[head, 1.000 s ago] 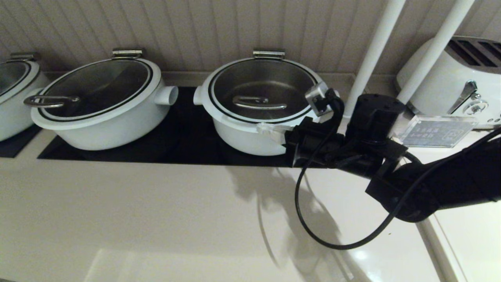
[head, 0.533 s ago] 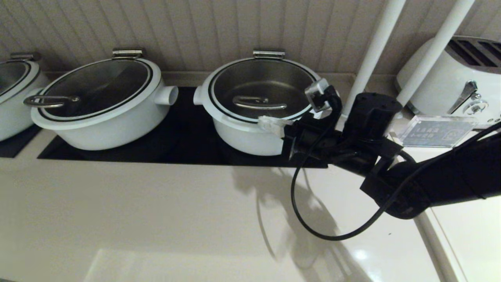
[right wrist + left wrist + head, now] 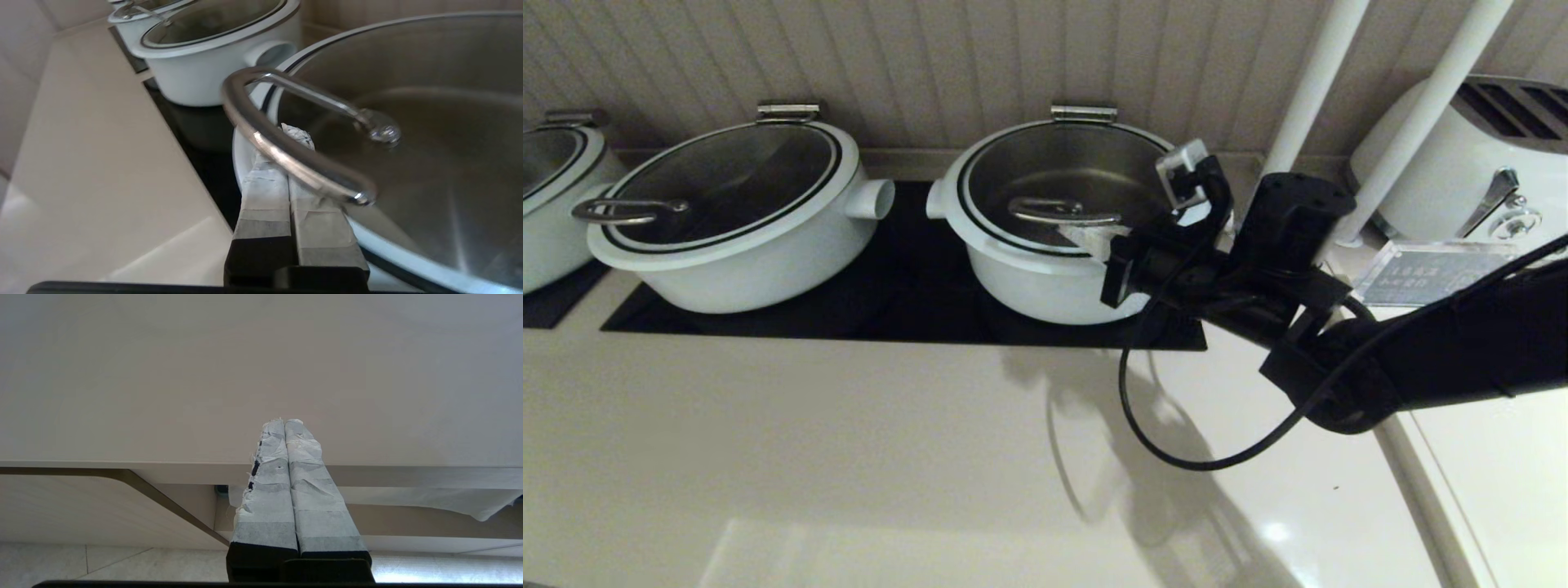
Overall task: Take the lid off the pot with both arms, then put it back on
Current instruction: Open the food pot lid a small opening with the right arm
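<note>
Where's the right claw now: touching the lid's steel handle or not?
Cannot tell. The right wrist view shows the shut right claw reaching under the lid handle, which crosses over its fingers; neither contact nor a gap shows plainly.

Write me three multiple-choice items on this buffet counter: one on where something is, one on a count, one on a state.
1. Where is the right tool?
A. under the lid's steel handle
B. beside the toaster
C. over the far-left pot

2. How many white pots show in the head view?
A. one
B. three
C. five

3. How does the lid sit on the pot?
A. closed
B. raised upright
C. removed

Answers:
1 A, the right wrist view shows the shut fingers passing below the handle.
2 B, two whole pots plus one cut off at the left edge.
3 A, its rim rests flat on the pot.
</note>
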`<state>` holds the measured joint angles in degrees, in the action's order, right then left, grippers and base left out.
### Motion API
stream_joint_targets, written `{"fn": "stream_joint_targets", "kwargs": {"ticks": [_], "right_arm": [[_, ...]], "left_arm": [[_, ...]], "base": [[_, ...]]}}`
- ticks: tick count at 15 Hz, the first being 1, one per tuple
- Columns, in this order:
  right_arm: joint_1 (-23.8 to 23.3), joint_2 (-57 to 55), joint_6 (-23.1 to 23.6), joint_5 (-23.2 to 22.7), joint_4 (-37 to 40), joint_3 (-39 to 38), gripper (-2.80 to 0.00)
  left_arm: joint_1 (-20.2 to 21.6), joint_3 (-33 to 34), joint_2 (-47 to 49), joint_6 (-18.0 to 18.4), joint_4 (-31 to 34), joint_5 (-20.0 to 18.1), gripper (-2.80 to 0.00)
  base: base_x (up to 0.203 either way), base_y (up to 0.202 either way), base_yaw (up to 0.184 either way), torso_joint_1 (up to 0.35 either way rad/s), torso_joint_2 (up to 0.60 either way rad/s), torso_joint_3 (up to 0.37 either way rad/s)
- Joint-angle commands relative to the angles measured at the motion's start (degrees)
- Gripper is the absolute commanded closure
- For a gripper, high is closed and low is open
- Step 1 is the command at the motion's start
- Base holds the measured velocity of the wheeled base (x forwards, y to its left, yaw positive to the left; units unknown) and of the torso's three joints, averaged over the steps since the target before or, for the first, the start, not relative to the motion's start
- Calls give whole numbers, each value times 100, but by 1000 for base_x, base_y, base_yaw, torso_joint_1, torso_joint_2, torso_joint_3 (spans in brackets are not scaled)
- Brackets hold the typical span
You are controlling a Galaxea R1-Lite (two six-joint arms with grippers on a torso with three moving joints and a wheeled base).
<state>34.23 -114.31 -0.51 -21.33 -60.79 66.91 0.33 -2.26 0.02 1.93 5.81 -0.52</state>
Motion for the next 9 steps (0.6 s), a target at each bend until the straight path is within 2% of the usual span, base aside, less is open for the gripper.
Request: {"fn": "stream_joint_targets", "kwargs": {"ticks": [1,9], "right_arm": [[5,-30,-2,-10,-38,68,0],[5,-13,-2,58,-3,256,0]], "left_arm": [[2,6,-2,1,6,0,0],[2,-3,-2,1,0,0,0]], "base": [[0,0,0,0,0,0],[0,0,0,0,0,0]]}}
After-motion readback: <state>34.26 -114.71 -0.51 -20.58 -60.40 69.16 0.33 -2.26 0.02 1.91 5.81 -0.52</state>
